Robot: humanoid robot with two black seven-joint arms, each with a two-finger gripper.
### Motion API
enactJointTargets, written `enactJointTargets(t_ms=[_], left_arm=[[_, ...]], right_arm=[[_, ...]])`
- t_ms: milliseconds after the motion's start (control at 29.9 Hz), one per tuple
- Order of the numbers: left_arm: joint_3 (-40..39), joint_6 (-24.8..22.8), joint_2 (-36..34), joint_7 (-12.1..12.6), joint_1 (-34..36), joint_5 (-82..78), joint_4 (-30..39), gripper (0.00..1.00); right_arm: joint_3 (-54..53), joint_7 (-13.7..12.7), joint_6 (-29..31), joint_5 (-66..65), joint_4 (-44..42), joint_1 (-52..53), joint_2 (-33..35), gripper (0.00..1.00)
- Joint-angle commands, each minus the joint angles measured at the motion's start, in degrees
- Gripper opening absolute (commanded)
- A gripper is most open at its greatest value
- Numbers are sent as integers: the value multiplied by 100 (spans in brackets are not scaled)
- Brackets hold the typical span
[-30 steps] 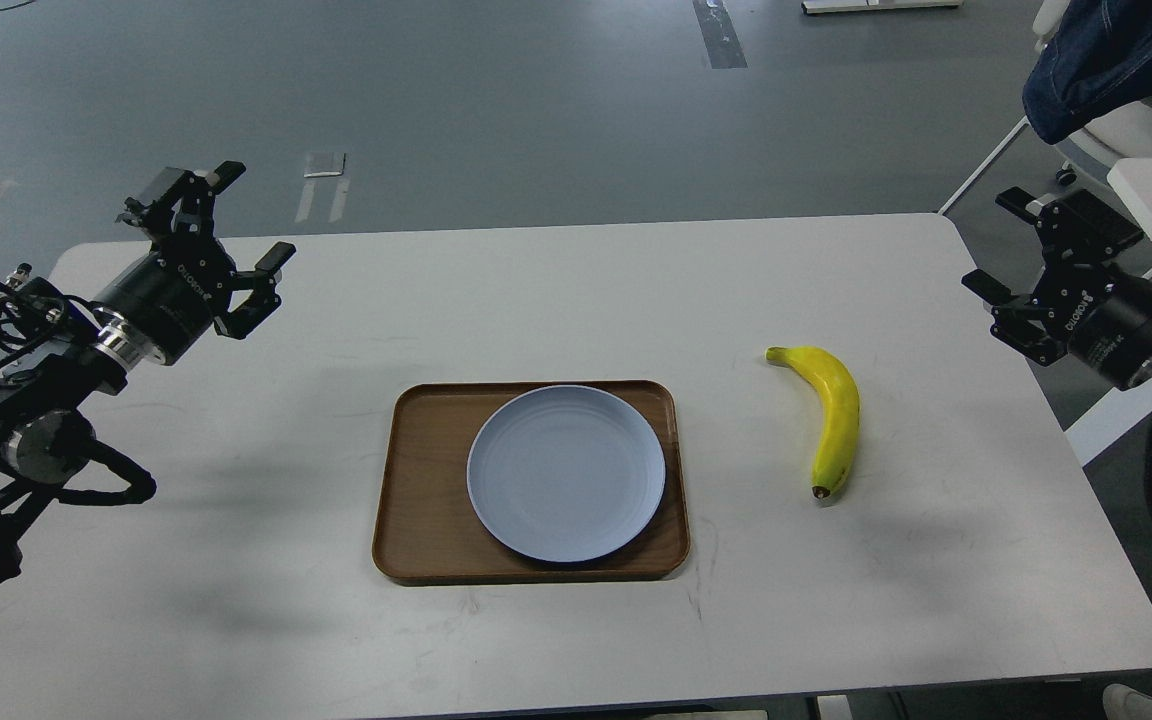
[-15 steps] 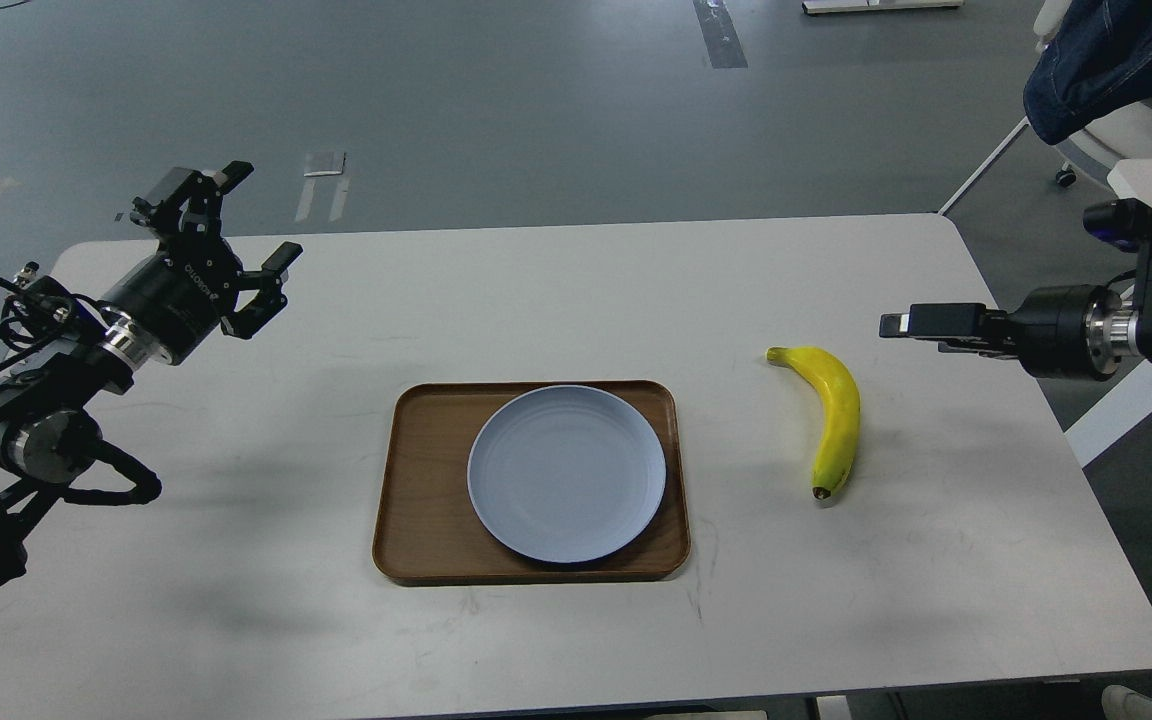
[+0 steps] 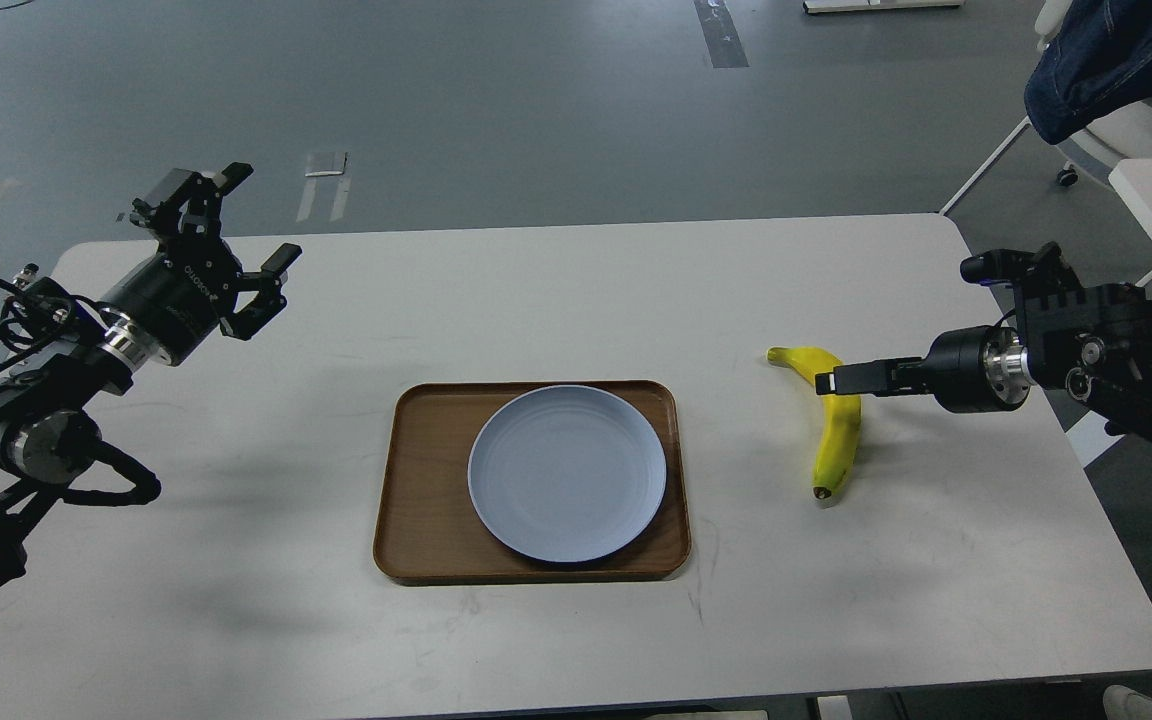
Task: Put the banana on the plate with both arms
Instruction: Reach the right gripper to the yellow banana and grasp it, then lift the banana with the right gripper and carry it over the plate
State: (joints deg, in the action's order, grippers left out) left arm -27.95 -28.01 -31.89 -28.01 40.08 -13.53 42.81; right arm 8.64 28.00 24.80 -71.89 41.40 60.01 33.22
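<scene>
One second on, the right pincer (image 3: 841, 379), seen edge-on so its gap can't be told, is now swung in over the banana (image 3: 836, 440), so pickup looks next, while the left pincer (image 3: 236, 235) is kept wide open.

The bench (image 3: 576, 290) lies bare between the left tool (image 3: 241, 240) and the tray (image 3: 416, 500). The plate (image 3: 567, 472) fills most of the tray, its top uncovered. The right tool (image 3: 841, 379), seen edge-on, overlaps the banana (image 3: 836, 440); whether it touches is unclear.
</scene>
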Motion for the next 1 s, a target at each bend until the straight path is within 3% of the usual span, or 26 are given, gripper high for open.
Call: enactJointTargets(t_ms=[0,100,301,401,434,468,568,635,969], left_arm=[[-9,1,8,1,0,0,8,98],[0,1,8,1,0,0,7,98],[-9,1,-19,1,0,0,-1,98],[-9,1,-27,1,0,0,7,98],[-18,1,-27,1,0,0,-1,98],[-9,1,-36,1,0,0,-1,98],[-9,1,-28,1,0,0,8,98],[-18,1,-36,1,0,0,7,98],[-27,1,-27,1,44,0,-1,98]], right_arm=[[234,0,-2,0,-123,20,-140,100],[366,0,-2,0,-132,28,-228,100],[419,0,-2,0,-132,20,-272,88],[498,0,7,0,-132,20,-272,40],[524,0,7,0,-132,20,-272,17],[533,0,7,0,-132,20,-272,12],[542,0,16,0,-132,20,-255,9],[603,0,25,0,-106,28,-220,0],[613,0,16,8,456,880,123,0]])
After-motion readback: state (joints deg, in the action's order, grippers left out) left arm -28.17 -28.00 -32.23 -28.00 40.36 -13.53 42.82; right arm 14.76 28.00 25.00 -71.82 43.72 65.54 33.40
